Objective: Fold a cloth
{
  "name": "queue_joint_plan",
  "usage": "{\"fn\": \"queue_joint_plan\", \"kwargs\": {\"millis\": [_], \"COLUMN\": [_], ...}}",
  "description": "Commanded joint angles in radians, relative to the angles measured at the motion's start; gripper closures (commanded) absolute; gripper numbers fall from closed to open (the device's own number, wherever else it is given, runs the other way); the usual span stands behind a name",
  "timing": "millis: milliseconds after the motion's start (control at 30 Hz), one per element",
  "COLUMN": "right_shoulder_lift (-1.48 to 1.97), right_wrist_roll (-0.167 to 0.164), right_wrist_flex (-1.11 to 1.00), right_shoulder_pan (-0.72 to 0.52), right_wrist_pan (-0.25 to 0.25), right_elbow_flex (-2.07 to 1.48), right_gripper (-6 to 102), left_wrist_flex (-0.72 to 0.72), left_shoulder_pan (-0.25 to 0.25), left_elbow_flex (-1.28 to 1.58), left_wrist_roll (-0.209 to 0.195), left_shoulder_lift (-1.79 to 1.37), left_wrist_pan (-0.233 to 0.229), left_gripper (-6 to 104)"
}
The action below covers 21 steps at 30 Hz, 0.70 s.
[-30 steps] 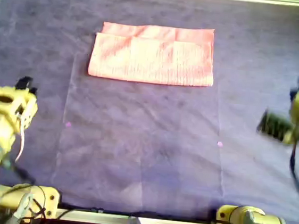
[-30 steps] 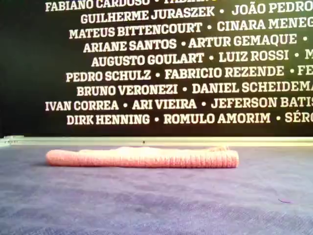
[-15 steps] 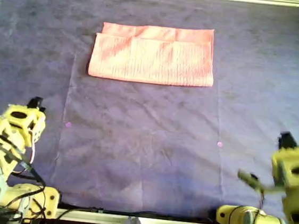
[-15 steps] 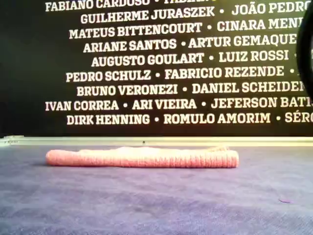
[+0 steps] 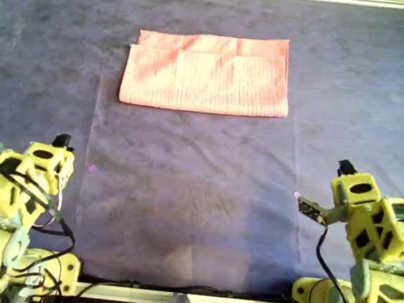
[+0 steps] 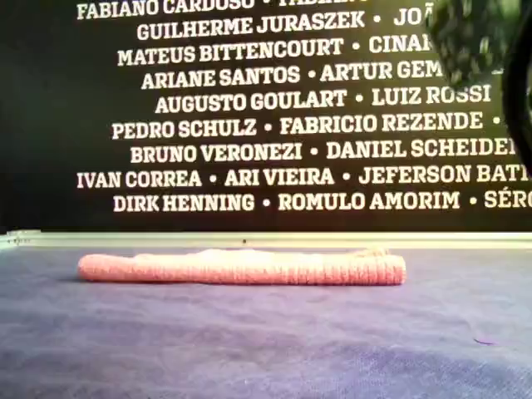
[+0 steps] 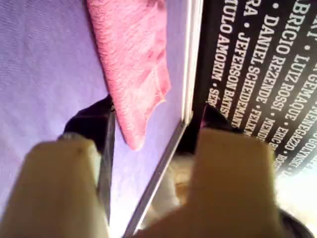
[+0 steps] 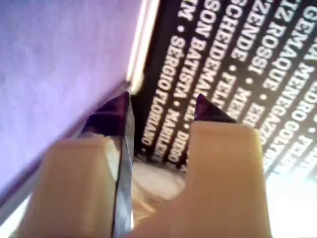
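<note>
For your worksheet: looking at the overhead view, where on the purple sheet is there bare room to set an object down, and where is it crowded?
The broad stretch of purple sheet between the folded cloth and the two arms is bare, as are the strips on either side of the cloth. It is crowded only at the overhead view's bottom corners, where the left gripper and right gripper sit.

The black wall (image 6: 266, 116) behind the tabletop is showing white names (edge ones cut off): GUILHERME JURASZEK, MATEUS BITTENCOURT, ARIANE SANTOS, AUGUSTO GOULART, PEDRO SCHULZ, BRUNO VERONEZI, IVAN CORREA, DIRK HENNING, ROMULO AMORIM.
</note>
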<state>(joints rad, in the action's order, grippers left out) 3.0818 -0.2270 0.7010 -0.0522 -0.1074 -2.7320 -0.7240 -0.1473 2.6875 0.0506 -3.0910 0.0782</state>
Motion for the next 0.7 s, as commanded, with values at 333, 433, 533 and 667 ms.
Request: {"fn": "queue_joint_plan", "kwargs": {"millis": [333, 433, 533, 667], "right_shoulder_lift": [0.037, 0.037, 0.037, 0.037], "right_wrist_roll": [0.143, 0.143, 0.143, 0.143], "right_wrist_flex": [-0.232, -0.232, -0.232, -0.232], "right_shoulder_pan": [0.008, 0.008, 0.006, 0.005], "right_wrist_pan": [-0.003, 0.008, -0.002, -0.003], "right_elbow_flex": [-0.215, -0.245, -0.268, -0.282], "right_gripper": [44, 44, 44, 44], "left_wrist_flex": [0.27, 0.27, 0.27, 0.27], "left_shoulder_pan": [0.08, 0.08, 0.08, 0.08], "left_elbow_flex": [0.275, 0.301, 0.304, 0.305], "left_wrist_roll": [0.006, 0.006, 0.006, 0.006], "left_shoulder_lift": [-0.009, -0.011, -0.012, -0.012], "left_wrist_pan": [0.012, 0.012, 0.012, 0.014], "left_gripper": [35, 35, 35, 35]}}
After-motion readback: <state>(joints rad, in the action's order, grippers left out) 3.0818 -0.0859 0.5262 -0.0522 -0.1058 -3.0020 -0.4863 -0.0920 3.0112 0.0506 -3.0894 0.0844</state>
